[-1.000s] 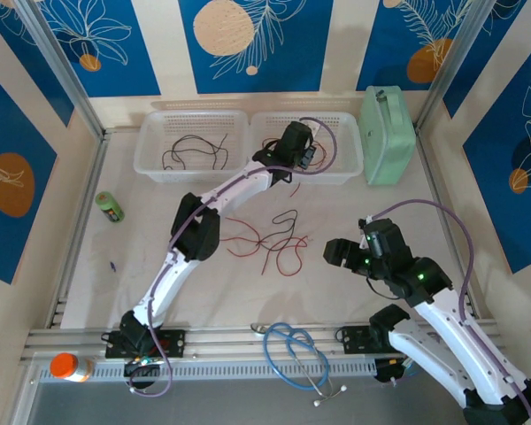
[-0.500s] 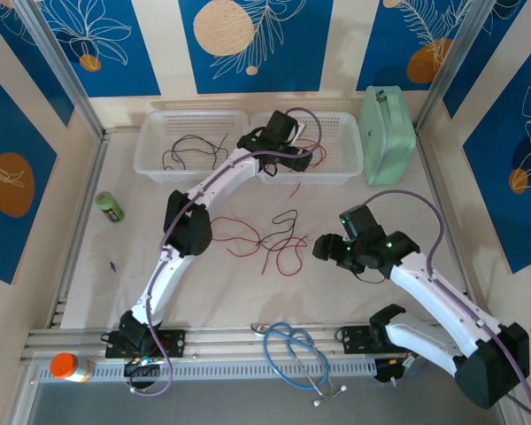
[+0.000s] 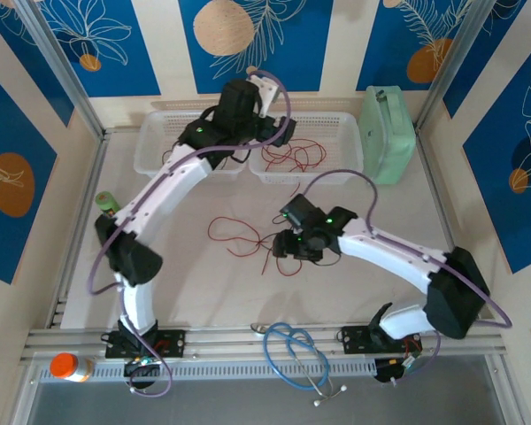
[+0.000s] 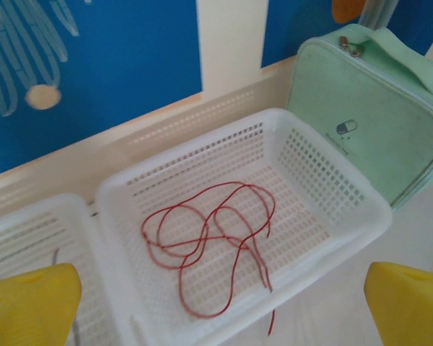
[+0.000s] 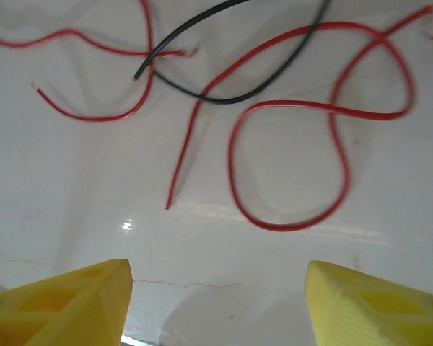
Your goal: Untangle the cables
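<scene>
One red cable (image 4: 209, 245) lies coiled in the right white basket (image 4: 332, 191), a short red end lying on the table in front of it. The same red cable (image 3: 292, 155) lies just right of my left gripper (image 3: 279, 133). In the wrist view my left gripper (image 4: 220, 317) hovers above the basket, open and holding nothing. On the table, loose red cables (image 3: 234, 235) and a black cable (image 5: 224, 94) cross each other. A red loop (image 5: 289, 166) lies just ahead of my right gripper (image 5: 220, 303), which is open and low over the table. In the top view my right gripper (image 3: 288, 243) is at the tangle's right side.
A second white basket (image 3: 155, 155) sits left of the first. A mint green case (image 3: 388, 135) stands at the back right. A blue stethoscope (image 3: 292, 354) lies at the near rail. A green bottle (image 3: 106, 204) and an orange-capped bottle (image 3: 64, 365) are at the left.
My left gripper let go of the red cable in the right basket and drew up and back to the left. My right gripper swung left to the tangle on the table.
</scene>
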{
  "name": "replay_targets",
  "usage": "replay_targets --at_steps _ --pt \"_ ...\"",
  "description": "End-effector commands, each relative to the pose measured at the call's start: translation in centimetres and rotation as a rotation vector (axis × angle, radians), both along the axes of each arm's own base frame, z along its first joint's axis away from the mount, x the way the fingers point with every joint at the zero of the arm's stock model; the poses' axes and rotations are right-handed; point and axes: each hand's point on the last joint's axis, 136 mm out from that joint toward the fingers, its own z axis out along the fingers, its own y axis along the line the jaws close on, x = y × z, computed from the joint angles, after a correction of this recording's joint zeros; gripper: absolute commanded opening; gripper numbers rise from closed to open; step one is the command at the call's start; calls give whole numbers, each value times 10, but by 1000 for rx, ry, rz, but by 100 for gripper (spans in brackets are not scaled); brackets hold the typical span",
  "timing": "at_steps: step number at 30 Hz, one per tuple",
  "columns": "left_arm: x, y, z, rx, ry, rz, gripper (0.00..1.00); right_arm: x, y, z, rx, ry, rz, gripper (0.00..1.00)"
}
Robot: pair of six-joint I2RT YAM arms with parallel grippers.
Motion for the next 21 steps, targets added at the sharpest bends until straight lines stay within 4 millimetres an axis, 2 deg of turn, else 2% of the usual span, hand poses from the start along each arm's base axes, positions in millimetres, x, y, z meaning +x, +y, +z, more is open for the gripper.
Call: replay_targets --at_steps 1,5,11,15,21 --pt "-12 32 -6 20 9 104 100 -3 18 -7 -75 18 41 64" --pt "-37 65 -16 -5 52 161 100 -7 40 -23 -154 60 104 60" --pt "-67 109 -31 -48 104 231 100 -16 49 -47 -292 127 138 54" --pt "-83 126 -39 -65 124 252 100 -22 49 -61 -321 175 136 51" --pt "-92 141 -49 -62 140 276 100 -21 53 -73 -317 195 131 47"
